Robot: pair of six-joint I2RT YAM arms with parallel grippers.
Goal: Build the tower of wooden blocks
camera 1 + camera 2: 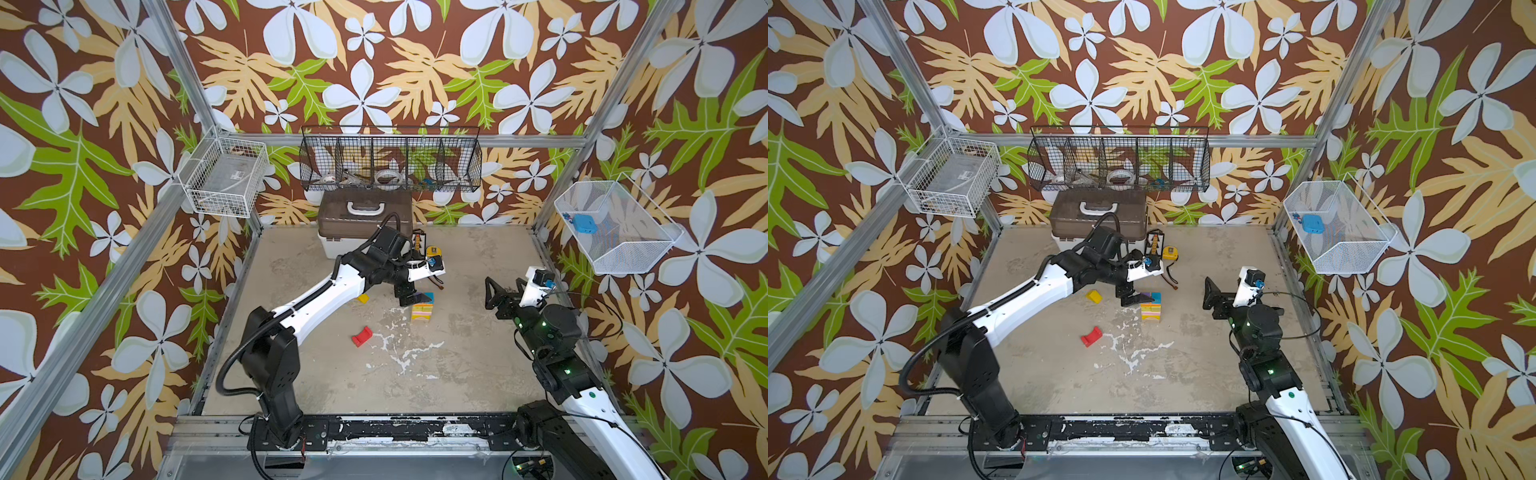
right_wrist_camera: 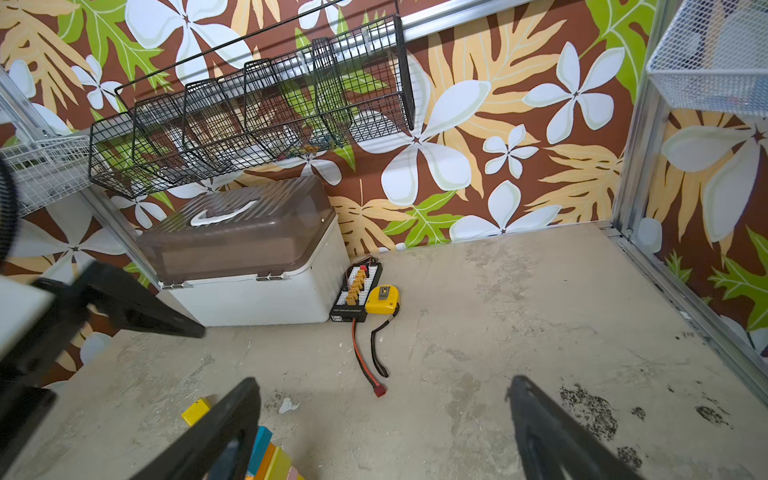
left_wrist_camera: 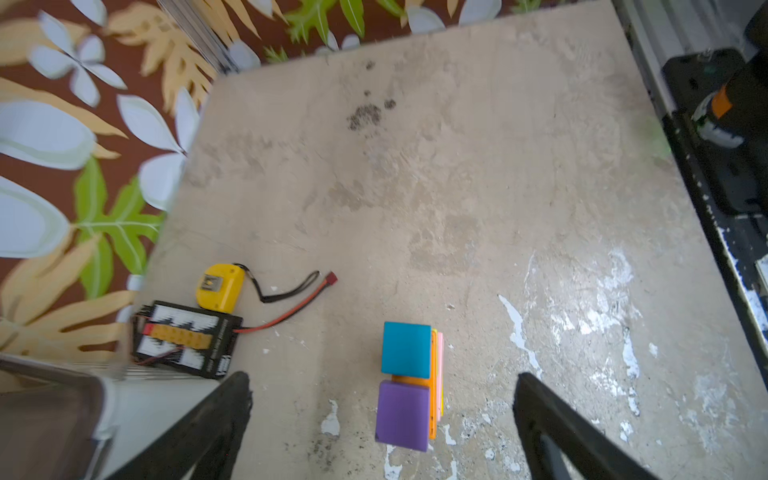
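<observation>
Standing mid-way across the bench point(image 1: 457, 365), the tower point(image 1: 422, 309) is low, so stacking seems the step in hand. The left fingers point(image 3: 224, 415) are spread apart higher than the purple block point(image 3: 403, 415) on top. The right fingers point(image 1: 492, 291) gape idle, well right. The next move probably calls for fetching the red arch point(image 1: 362, 336), near-left.

teal block point(image 3: 406, 348) | purple block point(image 3: 403, 415) | red arch point(image 1: 362, 336) | yellow tape measure point(image 3: 219, 287)
</observation>
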